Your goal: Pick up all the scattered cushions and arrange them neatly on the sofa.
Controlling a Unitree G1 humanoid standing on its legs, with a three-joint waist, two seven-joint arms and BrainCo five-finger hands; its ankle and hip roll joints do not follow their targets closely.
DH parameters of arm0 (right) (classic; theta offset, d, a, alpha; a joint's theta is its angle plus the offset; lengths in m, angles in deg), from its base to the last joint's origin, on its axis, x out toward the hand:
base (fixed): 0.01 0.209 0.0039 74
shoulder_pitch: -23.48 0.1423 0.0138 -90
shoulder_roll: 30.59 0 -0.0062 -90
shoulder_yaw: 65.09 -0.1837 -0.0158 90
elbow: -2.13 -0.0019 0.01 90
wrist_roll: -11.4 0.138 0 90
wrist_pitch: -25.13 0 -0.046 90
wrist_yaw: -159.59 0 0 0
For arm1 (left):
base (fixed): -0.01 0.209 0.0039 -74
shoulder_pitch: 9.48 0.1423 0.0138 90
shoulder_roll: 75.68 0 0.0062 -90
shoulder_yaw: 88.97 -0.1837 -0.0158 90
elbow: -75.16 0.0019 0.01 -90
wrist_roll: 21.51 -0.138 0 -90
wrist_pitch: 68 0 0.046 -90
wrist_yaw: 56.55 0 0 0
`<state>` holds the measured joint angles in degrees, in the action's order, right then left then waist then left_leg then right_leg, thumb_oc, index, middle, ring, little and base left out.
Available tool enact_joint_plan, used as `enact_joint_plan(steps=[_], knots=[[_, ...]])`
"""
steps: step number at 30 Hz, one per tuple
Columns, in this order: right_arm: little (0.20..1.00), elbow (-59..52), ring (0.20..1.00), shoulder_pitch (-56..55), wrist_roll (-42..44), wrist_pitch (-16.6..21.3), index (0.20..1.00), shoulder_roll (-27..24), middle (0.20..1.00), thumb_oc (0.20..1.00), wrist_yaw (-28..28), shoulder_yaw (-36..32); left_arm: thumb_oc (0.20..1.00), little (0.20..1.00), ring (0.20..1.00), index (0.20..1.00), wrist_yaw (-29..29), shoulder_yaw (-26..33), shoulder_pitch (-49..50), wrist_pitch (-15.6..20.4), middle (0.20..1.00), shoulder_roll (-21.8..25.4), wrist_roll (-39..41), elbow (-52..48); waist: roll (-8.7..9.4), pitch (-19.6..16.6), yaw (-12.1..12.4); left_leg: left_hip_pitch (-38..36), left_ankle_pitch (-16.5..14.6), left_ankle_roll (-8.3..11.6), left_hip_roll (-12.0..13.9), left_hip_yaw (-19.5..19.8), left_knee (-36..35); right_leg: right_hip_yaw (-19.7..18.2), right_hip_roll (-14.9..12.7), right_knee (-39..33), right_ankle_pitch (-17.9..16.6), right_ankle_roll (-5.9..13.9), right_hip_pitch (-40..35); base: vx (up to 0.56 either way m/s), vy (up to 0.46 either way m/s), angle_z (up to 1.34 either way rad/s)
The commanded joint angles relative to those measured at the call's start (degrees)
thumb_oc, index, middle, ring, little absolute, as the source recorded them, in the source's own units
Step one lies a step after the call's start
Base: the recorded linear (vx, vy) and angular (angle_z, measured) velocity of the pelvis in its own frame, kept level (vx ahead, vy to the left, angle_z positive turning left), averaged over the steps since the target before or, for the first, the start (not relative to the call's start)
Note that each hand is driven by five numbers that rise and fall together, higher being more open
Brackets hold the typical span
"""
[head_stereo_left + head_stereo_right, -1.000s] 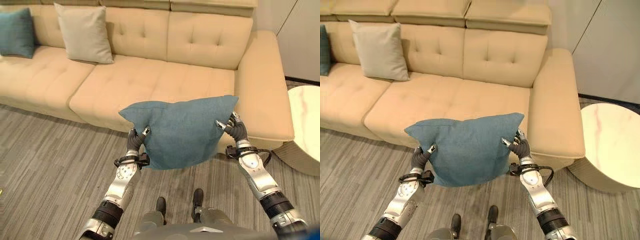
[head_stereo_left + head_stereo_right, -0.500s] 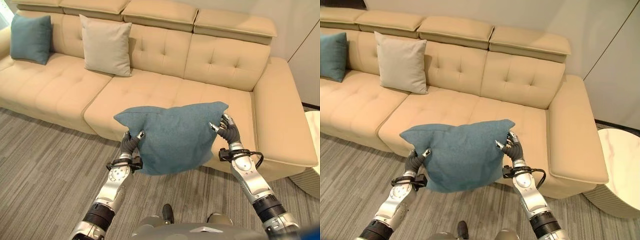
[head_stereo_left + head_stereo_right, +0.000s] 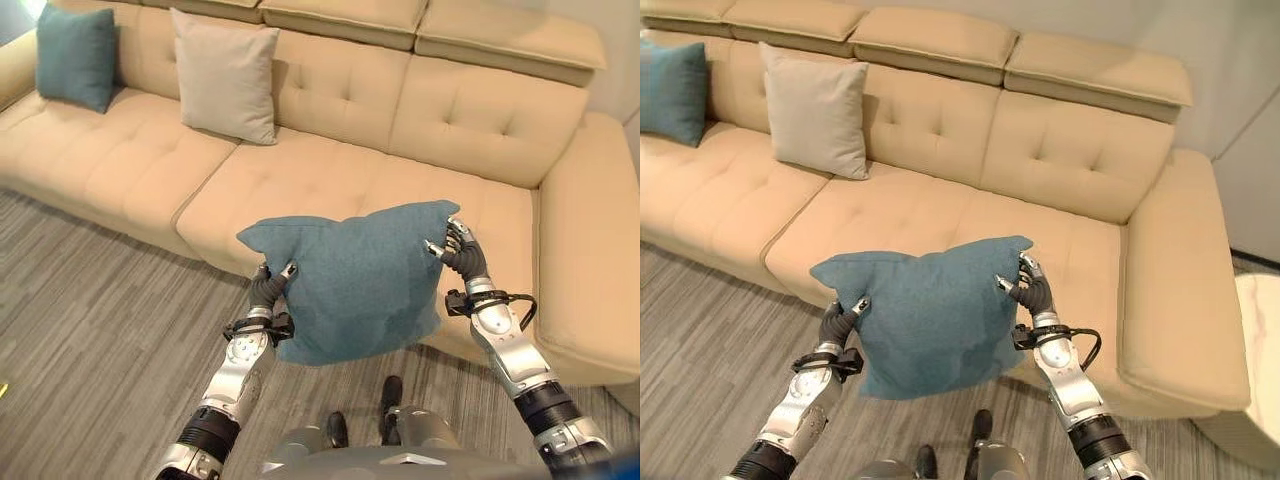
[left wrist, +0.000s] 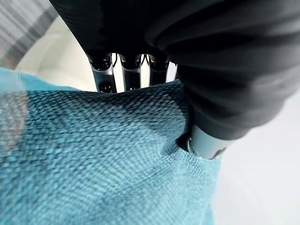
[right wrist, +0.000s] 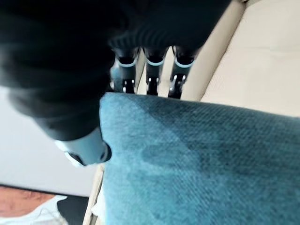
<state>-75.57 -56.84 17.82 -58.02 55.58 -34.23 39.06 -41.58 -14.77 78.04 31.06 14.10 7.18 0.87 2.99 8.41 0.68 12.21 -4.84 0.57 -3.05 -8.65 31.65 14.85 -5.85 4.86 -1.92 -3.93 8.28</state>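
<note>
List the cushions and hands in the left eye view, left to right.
Teal cushion on the sofa → beige cushion → left hand → held teal cushion → right hand.

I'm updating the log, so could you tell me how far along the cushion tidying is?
Done: a teal cushion and a beige cushion stand against the sofa backrest. In hand: the left hand and right hand grip opposite edges of the blue cushion, held in the air in front of the seat. Left: setting it on the sofa.
</note>
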Motion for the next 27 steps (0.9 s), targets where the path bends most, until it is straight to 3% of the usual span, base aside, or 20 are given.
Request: enact_joint_plan(steps=[1,4,7,8,12,16,19,23,27], knots=[[0.200,-6.29,0.200,3.98,0.05,5.49,0.200,0.06,0.200,0.200,0.21,0.50,0.200,0.200,0.200,0.200,-3.60,-2.37,-7.10,4.87,0.200,-0.65,0.44,-7.30,0.44,-2.65,-1.60,-0.92,-1.17,3.56,5.95,4.62,-3.41,-0.24,0.74,-3.73,2.64,7.66,-6.43,0.09,-0.014,-0.19],[0.200,-6.14,0.200,3.58,0.28,5.59,0.200,0.22,0.200,0.200,0.51,0.16,0.200,0.200,0.200,0.200,-3.86,-2.40,-6.59,4.47,0.200,-0.52,0.03,-7.53,1.24,-3.13,-1.18,-0.02,-2.79,2.81,5.35,6.02,-10.35,-1.06,0.74,-4.56,3.29,8.34,-7.57,0.17,0.001,-0.22],[0.200,-5.73,0.200,3.90,0.47,5.49,0.200,0.49,0.200,0.200,0.29,0.27,0.200,0.200,0.200,0.200,-3.22,-2.12,-6.43,4.40,0.200,-0.26,-0.20,-7.85,0.78,-3.05,0.31,2.16,2.11,4.10,3.91,10.29,-18.73,-2.62,1.85,-5.08,4.10,8.51,-9.11,0.18,0.056,-0.27],[0.200,-5.12,0.200,4.18,0.66,5.46,0.200,0.87,0.200,0.200,0.07,0.27,0.200,0.200,0.200,0.200,-2.95,-1.69,-5.99,4.54,0.200,-0.24,-0.12,-8.05,0.14,-2.68,1.43,3.78,4.75,4.91,2.42,14.19,-21.57,-4.00,2.62,-5.23,4.71,8.60,-10.18,0.18,0.105,-0.39],[0.200,-5.14,0.200,3.57,0.54,5.39,0.200,1.42,0.200,0.200,1.44,0.96,0.200,0.200,0.200,0.200,-3.67,-0.87,-3.91,4.89,0.200,0.10,0.27,-8.65,-1.62,-3.85,2.40,0.47,5.36,4.49,2.18,16.64,-25.48,-5.79,2.17,-3.64,6.21,9.11,-11.16,0.21,0.215,-0.76],[0.200,-5.06,0.200,3.77,0.24,5.43,0.200,2.45,0.200,0.200,2.82,1.83,0.200,0.200,0.200,0.200,-4.40,0.00,-2.43,4.84,0.200,1.15,0.19,-9.27,-1.77,-4.42,3.55,-2.29,3.71,2.58,1.68,14.55,-25.47,-6.74,-0.10,0.09,6.69,10.27,-10.67,0.13,0.202,-0.59],[0.200,-5.20,0.200,6.67,-0.37,5.75,0.200,3.82,0.200,0.200,3.93,3.19,0.200,0.200,0.200,0.200,-4.37,1.55,-1.96,5.32,0.200,2.74,-0.22,-10.29,-3.09,-3.40,5.37,-4.26,1.37,0.31,2.44,10.43,-24.34,-5.08,-4.06,11.12,4.62,12.91,-4.15,0.06,0.187,-0.84],[0.200,-4.97,0.200,8.99,-0.55,5.41,0.200,3.62,0.200,0.200,4.49,4.87,0.200,0.200,0.200,0.200,-4.01,2.47,-1.28,5.83,0.200,2.90,0.45,-11.09,-3.41,-3.56,5.22,-6.50,-0.18,0.31,3.67,8.37,-25.33,-1.32,-7.14,4.27,1.41,12.91,-2.12,0.07,-0.028,-0.56],[0.200,-5.14,0.200,8.85,-0.21,5.28,0.200,3.09,0.200,0.200,4.44,4.76,0.200,0.200,0.200,0.200,-4.11,2.17,-2.09,6.23,0.200,2.60,0.70,-10.12,-2.49,-3.63,4.06,-8.62,-0.98,1.14,4.06,8.35,-25.87,-2.71,-6.05,-0.40,-0.05,13.53,-2.70,0.13,-0.125,-0.07]])
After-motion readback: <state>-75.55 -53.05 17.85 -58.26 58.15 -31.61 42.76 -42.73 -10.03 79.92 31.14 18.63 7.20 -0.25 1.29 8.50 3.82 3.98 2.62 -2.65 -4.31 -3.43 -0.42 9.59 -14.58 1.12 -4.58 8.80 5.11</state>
